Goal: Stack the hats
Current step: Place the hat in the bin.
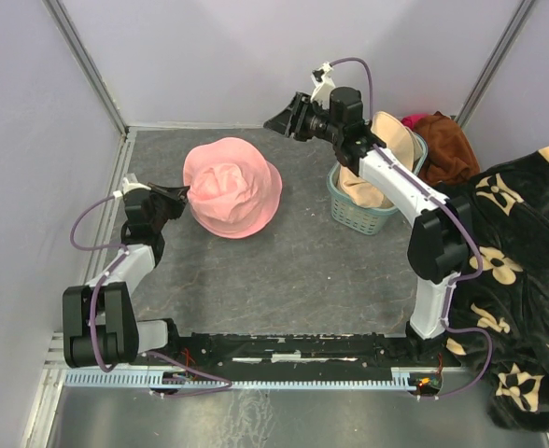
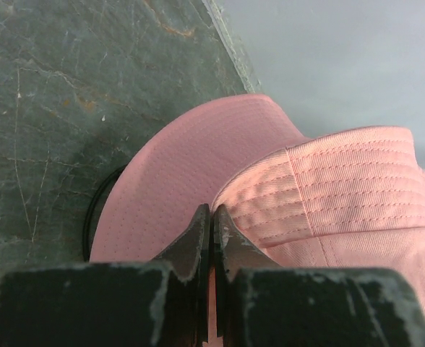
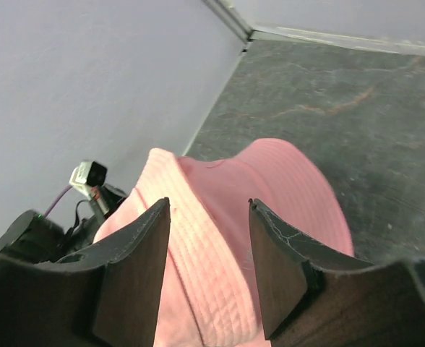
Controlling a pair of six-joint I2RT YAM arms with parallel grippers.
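Note:
A pink hat (image 1: 232, 187) is held crown up over the grey table, left of centre. My left gripper (image 1: 179, 194) is at its left edge. In the left wrist view its jaws (image 2: 212, 208) are shut where the pink hat's (image 2: 342, 188) brim meets the crown, with pink fabric showing in the slit between them. My right gripper (image 1: 280, 121) hangs open in the air, behind and to the right of the hat. The right wrist view shows nothing between its fingers (image 3: 209, 202), only the pink hat (image 3: 270, 188) below. Beige hats (image 1: 387, 149) stick out of the teal basket (image 1: 368, 217).
A rust-brown cloth (image 1: 447, 145) sits behind the basket in the back right corner. A black blanket with a beige floral pattern (image 1: 517, 261) covers the right side. Walls close the table off at the left and at the back.

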